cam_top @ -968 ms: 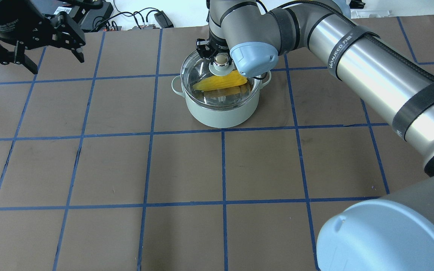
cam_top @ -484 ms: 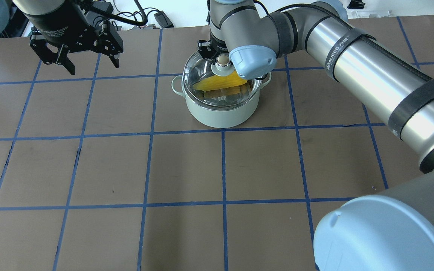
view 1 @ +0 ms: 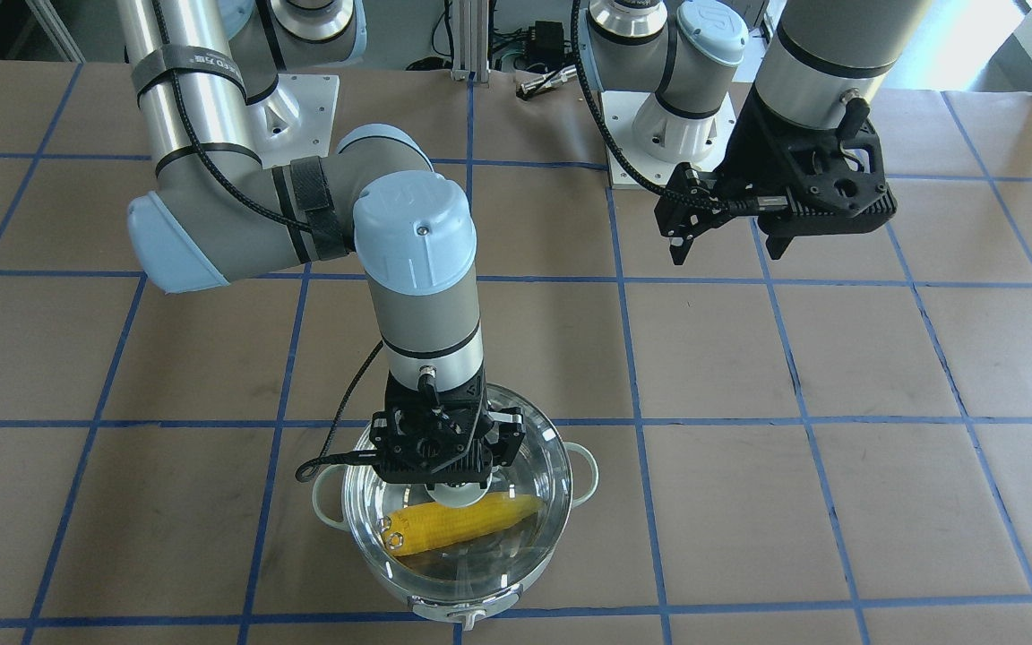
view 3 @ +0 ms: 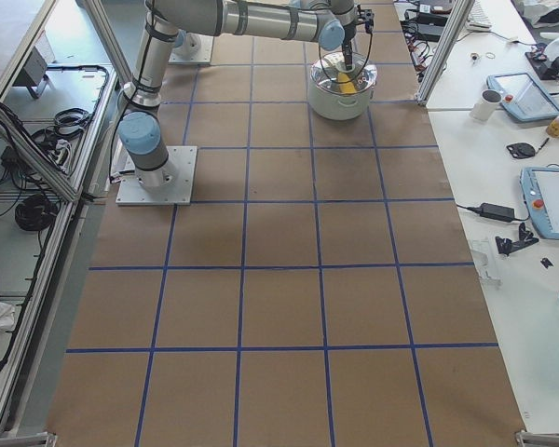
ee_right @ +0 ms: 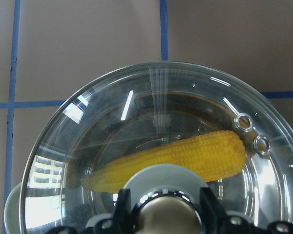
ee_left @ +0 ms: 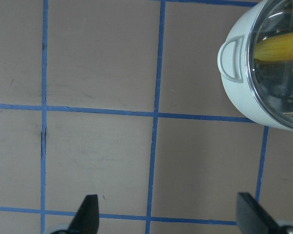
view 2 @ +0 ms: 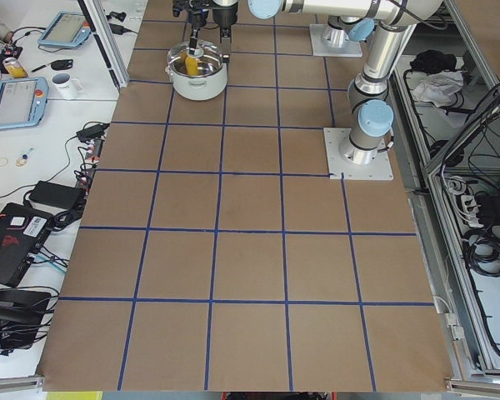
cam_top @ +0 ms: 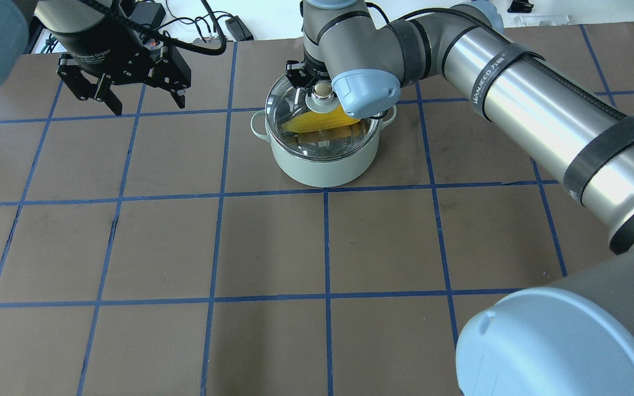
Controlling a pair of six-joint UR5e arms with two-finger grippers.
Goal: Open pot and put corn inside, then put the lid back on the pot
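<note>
The mint-green pot (cam_top: 322, 168) stands at the far middle of the table. The yellow corn (cam_top: 317, 120) lies inside it, seen through the glass lid (cam_top: 289, 102) that sits over the pot's rim. My right gripper (cam_top: 322, 88) reaches down from above and is shut on the lid's knob; in the right wrist view its fingers (ee_right: 122, 209) flank the knob over the corn (ee_right: 185, 156). My left gripper (cam_top: 146, 105) hovers open and empty to the pot's left; its wrist view shows the pot (ee_left: 244, 97) at the upper right.
Cables and power bricks (cam_top: 207, 30) lie beyond the table's far edge. The right arm's long link (cam_top: 542, 110) crosses above the table's right half. Side benches hold tablets and a mug (view 3: 491, 104).
My left gripper has swung in from the far left toward the pot, staying open. The right gripper, lid and corn have barely moved.
</note>
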